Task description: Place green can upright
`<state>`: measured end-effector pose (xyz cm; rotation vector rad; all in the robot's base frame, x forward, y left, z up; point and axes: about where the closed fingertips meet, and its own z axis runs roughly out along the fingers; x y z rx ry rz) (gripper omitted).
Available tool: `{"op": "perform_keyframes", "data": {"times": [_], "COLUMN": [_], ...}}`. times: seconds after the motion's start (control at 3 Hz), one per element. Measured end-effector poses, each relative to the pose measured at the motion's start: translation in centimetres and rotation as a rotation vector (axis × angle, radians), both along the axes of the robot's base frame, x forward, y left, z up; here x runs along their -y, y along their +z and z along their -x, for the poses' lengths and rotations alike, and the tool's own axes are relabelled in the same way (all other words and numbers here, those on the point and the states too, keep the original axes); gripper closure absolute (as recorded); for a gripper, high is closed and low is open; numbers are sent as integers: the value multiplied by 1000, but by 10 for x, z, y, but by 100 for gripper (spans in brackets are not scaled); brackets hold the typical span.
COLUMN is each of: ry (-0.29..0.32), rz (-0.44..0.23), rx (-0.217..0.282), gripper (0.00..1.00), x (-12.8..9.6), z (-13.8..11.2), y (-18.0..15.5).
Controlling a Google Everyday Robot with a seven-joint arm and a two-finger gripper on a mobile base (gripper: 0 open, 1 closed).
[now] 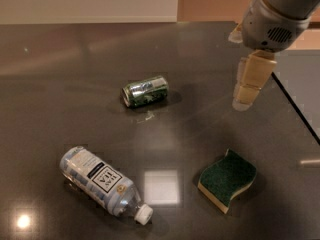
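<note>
The green can (145,91) lies on its side on the tabletop (60,84), its long axis running crosswise. It is well apart, camera-left of the raised gripper (245,100); that is fully open.

The tool (244,98), matt cream plastic, hung right of the shiny metal green can (145,91) over the glossy tabletop (70,79).

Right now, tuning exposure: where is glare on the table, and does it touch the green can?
Camera view: square glare patch between bottle and sponge, small spot lower left; green can lies clear of both; hand hovers to its right.
</note>
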<state>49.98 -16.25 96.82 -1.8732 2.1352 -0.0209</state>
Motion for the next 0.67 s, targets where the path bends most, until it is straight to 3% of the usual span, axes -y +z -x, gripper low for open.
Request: {"op": "perform_keyframes", "data": {"times": [0.67], "ry": [160], "rz": [-38], "rx": [18], "gripper": [0], "x": [-60], "z": [-35], "y": [-12]}}
